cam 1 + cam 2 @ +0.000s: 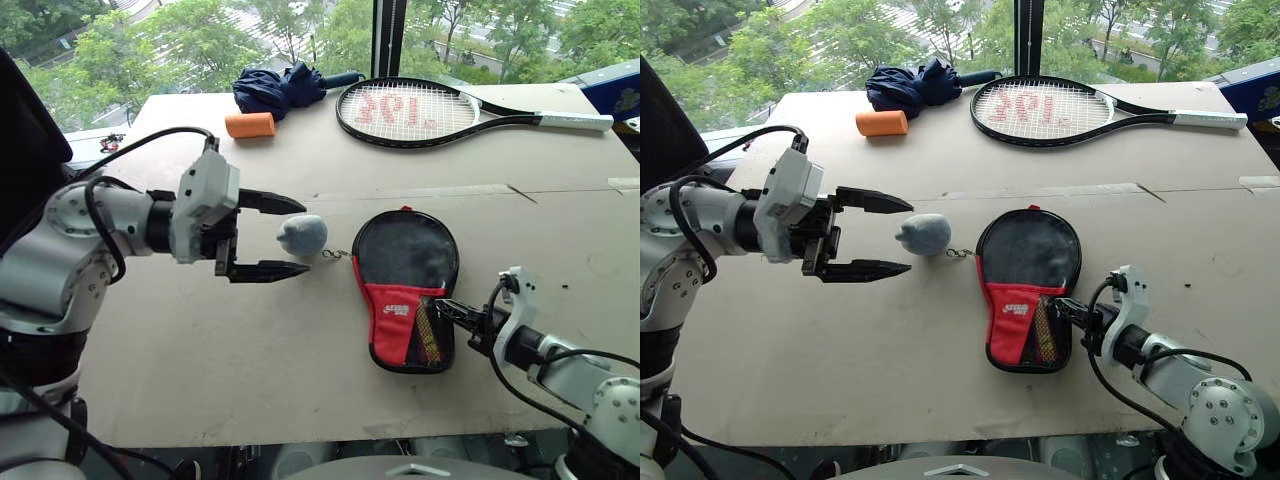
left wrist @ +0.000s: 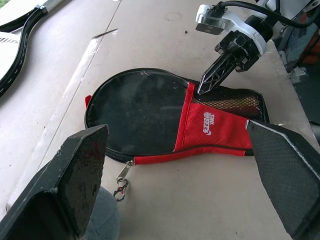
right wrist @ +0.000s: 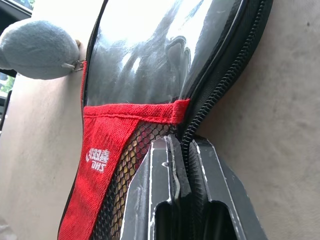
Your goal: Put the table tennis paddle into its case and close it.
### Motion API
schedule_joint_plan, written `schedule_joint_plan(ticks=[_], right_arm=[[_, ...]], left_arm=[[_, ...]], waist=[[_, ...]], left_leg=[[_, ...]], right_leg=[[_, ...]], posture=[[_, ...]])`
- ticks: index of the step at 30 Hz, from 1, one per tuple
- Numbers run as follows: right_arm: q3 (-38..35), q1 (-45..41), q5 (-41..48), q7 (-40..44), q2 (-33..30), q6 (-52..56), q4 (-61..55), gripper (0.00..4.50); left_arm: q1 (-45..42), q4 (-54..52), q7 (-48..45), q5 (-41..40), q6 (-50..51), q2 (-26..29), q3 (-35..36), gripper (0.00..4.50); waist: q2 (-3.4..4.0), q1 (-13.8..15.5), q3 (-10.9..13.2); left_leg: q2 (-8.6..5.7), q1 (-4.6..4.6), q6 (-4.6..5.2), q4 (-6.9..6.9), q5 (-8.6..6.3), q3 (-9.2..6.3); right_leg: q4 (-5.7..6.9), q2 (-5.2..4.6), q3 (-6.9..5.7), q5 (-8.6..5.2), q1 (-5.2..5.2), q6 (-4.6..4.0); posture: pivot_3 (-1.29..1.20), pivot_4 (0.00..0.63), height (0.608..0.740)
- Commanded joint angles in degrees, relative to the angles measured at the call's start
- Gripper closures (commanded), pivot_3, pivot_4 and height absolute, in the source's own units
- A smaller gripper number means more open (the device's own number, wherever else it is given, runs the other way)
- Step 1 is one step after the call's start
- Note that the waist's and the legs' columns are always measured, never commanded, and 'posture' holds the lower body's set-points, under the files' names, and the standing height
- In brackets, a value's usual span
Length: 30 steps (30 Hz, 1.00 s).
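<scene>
The case point(image 1: 405, 250), black with a red mesh pocket, lies flat on the table point(image 1: 200, 340). The table tennis paddle is inside it, and its light wooden handle point(image 1: 431, 338) shows through the mesh. A grey plush charm point(image 1: 310, 234) hangs off the case's left side by a small chain. My right gripper point(image 1: 441, 306) sits at the case's handle end, its fingers point(image 3: 150, 190) pressed together on the zipper edge point(image 3: 220, 90). Left of the charm, my left gripper point(image 1: 908, 237) hovers wide open above the table, holding nothing.
A large strung tennis racket point(image 1: 440, 110) lies at the back of the table. A folded blue umbrella point(image 1: 280, 88) and an orange cylinder point(image 1: 249, 124) are at the back left. A blue box point(image 1: 620, 90) stands at the far right edge.
</scene>
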Motion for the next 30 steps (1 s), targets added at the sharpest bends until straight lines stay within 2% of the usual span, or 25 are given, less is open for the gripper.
schedule_joint_plan(ticks=[1, 3, 4, 6, 9, 12, 13, 15, 16, 19, 21, 27, 30], right_arm=[[0.9, 0.8, 2.3, 4.6, -6.4, -2.8, -1.3, 3.19], [1.3, 2.4, 3.0, 8.3, -11.9, -4.1, -1.1, 2.32], [0.7, 3.1, 4.1, 10.5, -14.5, -4.8, -1.0, 1.71], [-0.3, 5.4, 6.1, 16.9, -21.9, -6.4, -1.1, 1.15], [1.0, 7.6, 4.8, 22.3, -29.7, -12.0, -0.3, 1.15], [6.4, 6.8, -2.7, 26.4, -33.6, -24.6, -0.5, 1.15], [8.8, 5.6, -4.1, 27.0, -33.9, -27.3, -0.3, 0.89], [15.8, 2.0, -6.8, 27.9, -33.5, -31.5, 0.2, 0.24], [19.2, 0.4, -9.3, 27.3, -32.8, -34.0, 1.1, 0.11], [28.5, -3.7, -18.4, 25.0, -31.2, -41.1, 6.4, 0.11], [32.6, -5.8, -21.2, 25.0, -29.7, -44.0, 9.3, 0.11], [41.1, -9.2, -28.4, 24.8, -26.7, -48.2, 16.9, 0.11], [44.4, -9.2, -31.2, 24.4, -26.6, -46.8, 20.8, 0.11]], left_arm=[[-1.3, 0.9, -0.3, 1.1, -1.1, 0.2, 0.4, 0.0], [-1.7, 1.6, -0.2, 1.7, -0.9, 0.2, 0.1, 0.0], [-1.9, 2.2, -0.2, 2.0, -0.9, 0.2, -0.1, 0.0], [-2.0, 3.2, 0.0, 3.0, -0.9, 0.3, -0.3, 0.0], [-0.8, 5.9, -1.3, 4.3, -2.9, 0.7, 0.7, 0.0], [2.2, 10.4, -3.7, 6.3, -7.6, 1.0, 2.4, 0.0], [2.4, 11.4, -3.7, 6.9, -8.6, 0.8, 2.4, 0.0], [2.3, 14.3, -3.1, 8.3, -10.7, -0.2, 2.2, 0.0], [2.0, 15.7, -2.8, 8.8, -11.1, -0.8, 1.9, 0.0], [1.1, 20.9, -2.8, 12.7, -14.3, -1.8, -0.9, 0.0], [-0.5, 25.0, -3.0, 15.6, -17.2, -2.9, -2.8, 0.0], [-7.7, 37.3, -4.6, 21.5, -23.6, -8.0, -7.5, 0.0], [-12.7, 45.2, -4.2, 25.0, -27.1, -11.3, -9.8, 0.0]], waist=[[0.02, 0.0, 0.0], [0.01, 0.0, 0.0], [0.01, 0.0, 0.0], [0.07, 0.2, 0.0], [0.02, 0.1, 0.0], [0.04, -0.5, 0.0], [0.03, -0.6, 0.0], [0.0, -0.8, 0.0], [-0.02, -0.8, 0.0], [-0.03, -0.7, 0.0], [-0.04, -0.6, 0.0], [-0.1, -0.4, 0.0], [-0.2, -0.5, -0.1]], left_leg=[[0.0, 0.0, 0.0, 0.0, 0.0, -0.01], [0.0, -0.01, 0.01, 0.0, 0.0, 0.03], [0.0, -0.01, 0.01, 0.0, 0.0, 0.01], [0.01, -0.01, 0.01, 0.0, 0.0, 0.0], [0.0, -0.02, 0.03, 0.02, 0.0, 0.01], [0.05, 0.06, 0.02, -0.03, 0.0, 0.07], [0.06, 0.06, 0.02, -0.03, 0.0, 0.06], [0.07, 0.04, 0.01, 0.0, 0.0, 0.03], [0.07, 0.01, 0.01, 0.01, 0.0, 0.03], [0.06, -0.01, 0.01, 0.02, 0.0, -0.02], [0.04, -0.04, 0.01, 0.03, 0.01, -0.03], [0.02, -0.11, 0.0, 0.1, 0.01, -0.06], [0.0, -0.09, 0.0, 0.14, 0.01, -0.05]], right_leg=[[0.0, 0.0, 0.0, 0.0, 0.0, 0.0], [-0.04, -0.01, -0.01, 0.0, 0.0, 0.0], [-0.04, 0.0, -0.01, 0.0, 0.02, 0.0], [-0.05, 0.0, 0.0, 0.0, 0.02, 0.0], [-0.09, -0.02, -0.05, 0.0, 0.07, 0.01], [-0.04, 0.02, -0.03, 0.0, 0.06, 0.0], [-0.04, 0.02, -0.04, 0.0, 0.06, 0.0], [-0.05, 0.01, -0.04, 0.0, 0.06, 0.01], [-0.05, 0.01, -0.04, 0.0, 0.06, 0.0], [-0.08, -0.01, -0.03, 0.0, 0.07, 0.01], [-0.11, -0.02, -0.05, 0.0, 0.06, 0.0], [-0.1, -0.01, -0.17, 0.0, 0.02, 0.01], [-0.05, 0.0, -0.18, 0.0, 0.01, 0.01]], posture=[[0.0, 0.15, 0.726], [0.0, 0.15, 0.726], [0.0, 0.15, 0.726], [0.0, 0.15, 0.726], [0.0, 0.15, 0.726], [0.0, 0.15, 0.726], [0.0, 0.15, 0.726], [0.0, 0.15, 0.726], [0.0, 0.15, 0.726], [0.0, 0.15, 0.726], [0.0, 0.15, 0.726], [0.0, 0.15, 0.726], [0.0, 0.15, 0.726]])
